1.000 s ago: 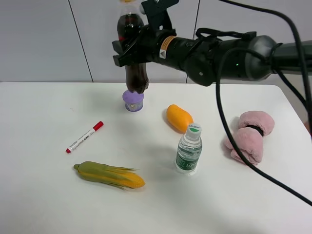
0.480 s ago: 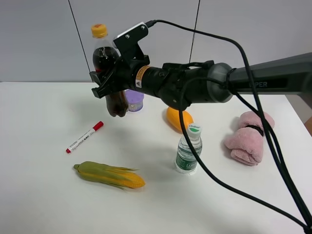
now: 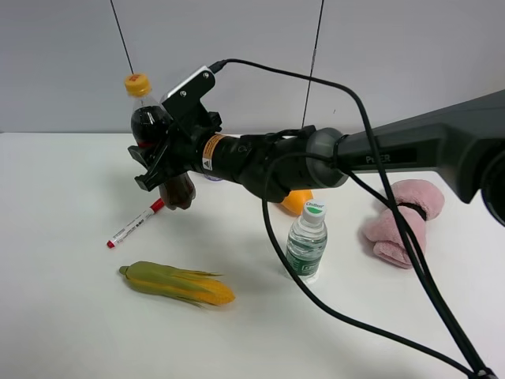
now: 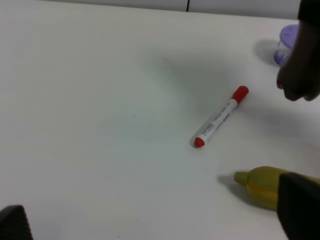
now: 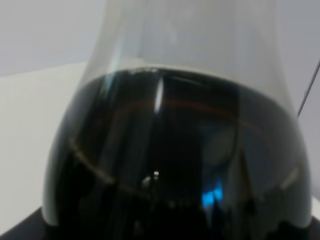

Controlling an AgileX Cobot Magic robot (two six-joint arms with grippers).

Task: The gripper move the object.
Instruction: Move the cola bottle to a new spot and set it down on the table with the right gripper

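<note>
Right pincer (image 3: pixel 162 164) is clamped around the middle of the bottle (image 3: pixel 147 125), upper left of the frame. The bottle is near upright, held above the bench (image 3: pixel 79 316), its base just beside the marker (image 3: pixel 136 223).

We see a white surface (image 3: pixel 71 332) filling most of the high view, matte and evenly lit, with only soft shadows. Behind it stands a pale grey wall (image 3: pixel 426 55) of flat panels, divided by thin dark vertical seams (image 3: pixel 119 35).
</note>
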